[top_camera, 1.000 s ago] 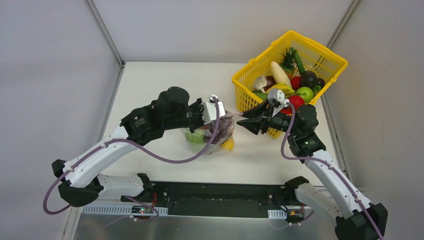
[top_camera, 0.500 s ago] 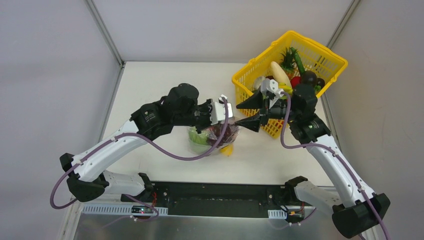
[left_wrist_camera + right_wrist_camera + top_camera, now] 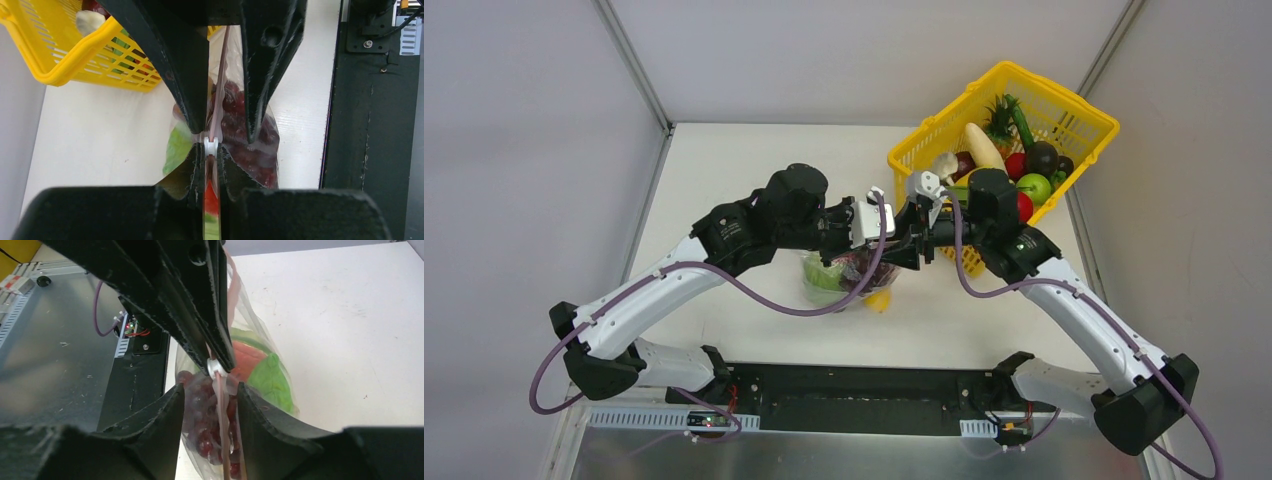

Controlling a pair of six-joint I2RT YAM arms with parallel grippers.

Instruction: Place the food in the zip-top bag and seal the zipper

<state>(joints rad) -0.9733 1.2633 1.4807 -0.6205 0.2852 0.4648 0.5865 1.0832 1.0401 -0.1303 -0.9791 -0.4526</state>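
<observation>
The zip-top bag sits mid-table with a green cabbage, purple grapes and something red inside. A yellow fruit shows at its near right corner. My left gripper is shut on the pink zipper, just behind its white slider, and holds the bag's top up. My right gripper is open, with one finger on each side of the zipper and facing the left gripper tip to tip. In the top view the two grippers meet above the bag, left and right.
A yellow lattice basket with several toy fruits and vegetables stands at the back right, close behind the right wrist; it also shows in the left wrist view. The black base rail runs along the table's near edge.
My right arm has edged slightly left at the bag, and its open jaws now straddle the zipper. My left gripper has shifted slightly right, still holding the strip.
</observation>
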